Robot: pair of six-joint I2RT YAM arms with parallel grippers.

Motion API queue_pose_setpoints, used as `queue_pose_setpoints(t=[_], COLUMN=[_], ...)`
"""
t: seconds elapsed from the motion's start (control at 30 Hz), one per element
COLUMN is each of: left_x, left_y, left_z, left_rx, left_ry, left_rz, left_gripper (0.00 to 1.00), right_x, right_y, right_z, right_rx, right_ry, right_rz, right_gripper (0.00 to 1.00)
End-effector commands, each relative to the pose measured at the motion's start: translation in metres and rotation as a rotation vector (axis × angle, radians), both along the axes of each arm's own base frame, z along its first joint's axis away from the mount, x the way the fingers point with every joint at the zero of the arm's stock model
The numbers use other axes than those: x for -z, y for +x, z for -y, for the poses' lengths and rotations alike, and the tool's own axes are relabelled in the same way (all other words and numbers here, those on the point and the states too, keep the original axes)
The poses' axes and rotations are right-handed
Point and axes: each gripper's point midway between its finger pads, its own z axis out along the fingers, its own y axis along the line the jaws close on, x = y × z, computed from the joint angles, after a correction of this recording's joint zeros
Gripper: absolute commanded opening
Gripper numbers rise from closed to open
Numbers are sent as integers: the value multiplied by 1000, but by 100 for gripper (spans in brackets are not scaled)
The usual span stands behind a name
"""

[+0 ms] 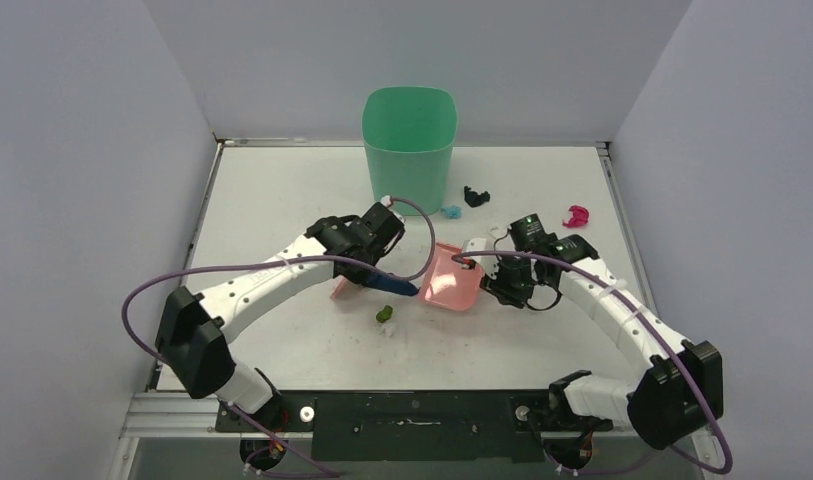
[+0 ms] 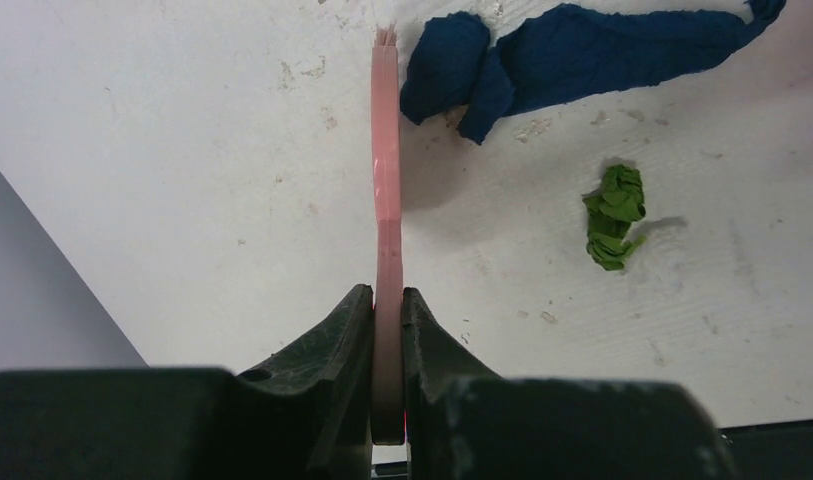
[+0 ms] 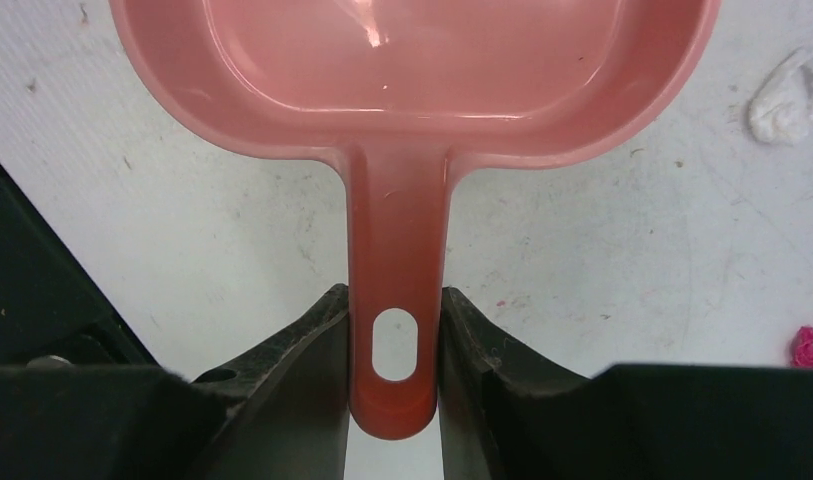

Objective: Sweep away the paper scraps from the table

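While the tabletop [image 1: 282,190] holds the scraps [image 1: 476,196], the right tool [image 3: 394,300] pinches the dustpan [image 1: 452,278] by its handle and the left tool [image 2: 387,300] pinches the brush [image 2: 386,180]. The dark blue scrap [image 1: 390,286] lies between brush and dustpan, its long axis running toward the dustpan mouth. The green scrap [image 1: 384,313] sits off that line, nearer the arm bases.

White scuffed bench [image 1: 282,200] with metal-rail edges, green bin [image 1: 409,140] standing at far middle, light blue scrap [image 1: 451,212] and black scrap [image 1: 476,196] just right of it, magenta scrap [image 1: 577,216] further right, dark blue scrap [image 2: 582,50] and green scrap [image 1: 385,313] near centre, white scrap [image 3: 787,95] on the right half
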Motion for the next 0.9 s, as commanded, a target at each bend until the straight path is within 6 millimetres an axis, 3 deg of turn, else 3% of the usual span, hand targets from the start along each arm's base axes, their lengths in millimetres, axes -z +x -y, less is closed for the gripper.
queue_pose_setpoints(t=[0.0,0.1,0.2,0.37,0.7,0.87], left_x=[-45,-59,-60,-46,5,4], left_y=[-1,13,25,31,38,38], left_z=[-2,-25,-42,-38,-1,34], left_rx=[-27,-98,-168,-178,-179,-129], left_ry=[-149,-157,-164,-163,-364,-631], left_rz=[78,135,148,120,-113,-206], left_gripper=[0,0,0,0,0,0], right_x=[7,17,26,35,45,49], right_y=[-6,-13,-16,-13,5,9], right_z=[18,17,18,13,-24,-44], right_rx=[-52,-88,-84,-79,-43,-60], right_ry=[-168,-236,-322,-374,-334,-284], right_rz=[-84,-170,-201,-197,-228,-261], right_gripper=[19,15,13,13,12,12])
